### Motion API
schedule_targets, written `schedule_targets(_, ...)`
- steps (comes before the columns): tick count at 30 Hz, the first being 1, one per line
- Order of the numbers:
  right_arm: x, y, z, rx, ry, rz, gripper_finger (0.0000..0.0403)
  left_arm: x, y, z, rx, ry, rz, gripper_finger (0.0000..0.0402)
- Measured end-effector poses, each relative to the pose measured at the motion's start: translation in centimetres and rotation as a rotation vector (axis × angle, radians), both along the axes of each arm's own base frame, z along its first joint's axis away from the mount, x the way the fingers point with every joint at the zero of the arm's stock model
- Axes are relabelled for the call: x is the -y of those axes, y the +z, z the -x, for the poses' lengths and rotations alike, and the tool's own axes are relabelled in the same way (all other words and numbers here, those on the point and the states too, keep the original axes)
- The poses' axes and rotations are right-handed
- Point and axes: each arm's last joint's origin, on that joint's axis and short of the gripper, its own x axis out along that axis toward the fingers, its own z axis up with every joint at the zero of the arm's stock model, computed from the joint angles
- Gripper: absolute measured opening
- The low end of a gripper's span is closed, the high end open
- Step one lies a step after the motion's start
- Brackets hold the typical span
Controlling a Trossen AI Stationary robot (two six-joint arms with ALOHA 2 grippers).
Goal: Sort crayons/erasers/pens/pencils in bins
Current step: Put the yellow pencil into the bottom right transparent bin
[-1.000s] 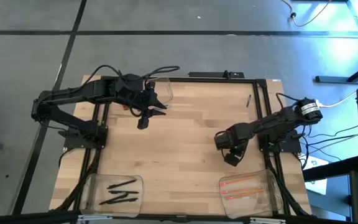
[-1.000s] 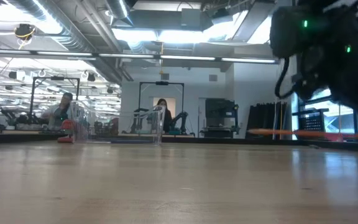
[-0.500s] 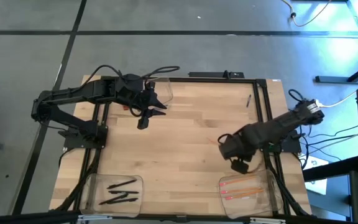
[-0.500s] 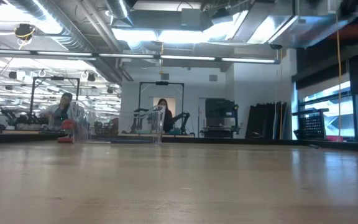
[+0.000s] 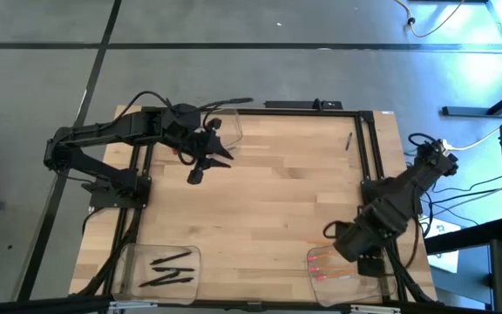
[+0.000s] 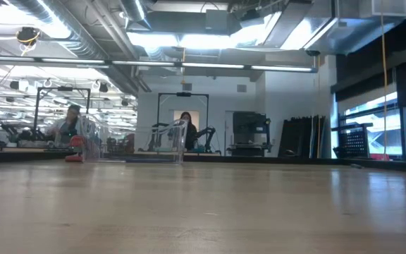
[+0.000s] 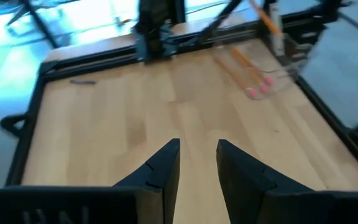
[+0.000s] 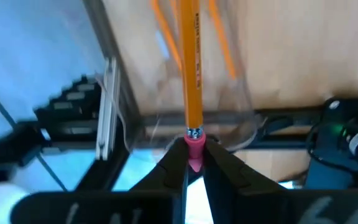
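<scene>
My right gripper (image 8: 194,155) hangs over the near-right bin (image 5: 319,272) and is shut on an orange pencil (image 8: 190,62). Two or three more pencils (image 5: 334,264) lie inside that bin. The near-left bin (image 5: 129,262) holds several black pens (image 5: 168,266). One more pen (image 5: 349,140) lies flat on the table near the far right corner. A third clear bin (image 5: 230,126) stands at the far edge. My left gripper (image 5: 197,173) hovers open next to it, holding nothing. No crayons show. My right gripper pinches the pencil by its pink eraser end (image 8: 194,148) between its two fingertips (image 8: 174,163). The pencil sticks straight out ahead of the fingers, in line with them, lifted above the bin's pencils (image 8: 219,43). I cannot tell whether its far tip touches anything.
A black frame (image 5: 366,148) runs round the table's edges, with cables along the left and right sides. The wooden table top (image 5: 268,201) lies bare between the bins. A small red object (image 5: 174,150) sits beside my left arm. People sit far off in the room beyond the table (image 6: 185,127).
My right gripper has carried the pencil from the table's right middle toward the near right corner and now holds it over the pencil bin. It has left the low view, where it showed holding the pencil level. The fingers stayed shut on the pencil.
</scene>
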Motion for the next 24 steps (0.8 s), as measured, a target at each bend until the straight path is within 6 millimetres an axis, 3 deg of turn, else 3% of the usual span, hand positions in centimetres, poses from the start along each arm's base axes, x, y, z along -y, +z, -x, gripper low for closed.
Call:
schedule_targets(10,-2.7,-3.2,2.9,-0.215,0.156,-0.134,0.0043,0.1,0.0,0.0,0.006,-0.038,-0.005,0.0097)
schedule_targets(24,-1.7,-10.8,3.3,-0.229,0.293,-0.143,0.0043,0.1,0.0,0.0,0.006,-0.037,-0.004,0.0097)
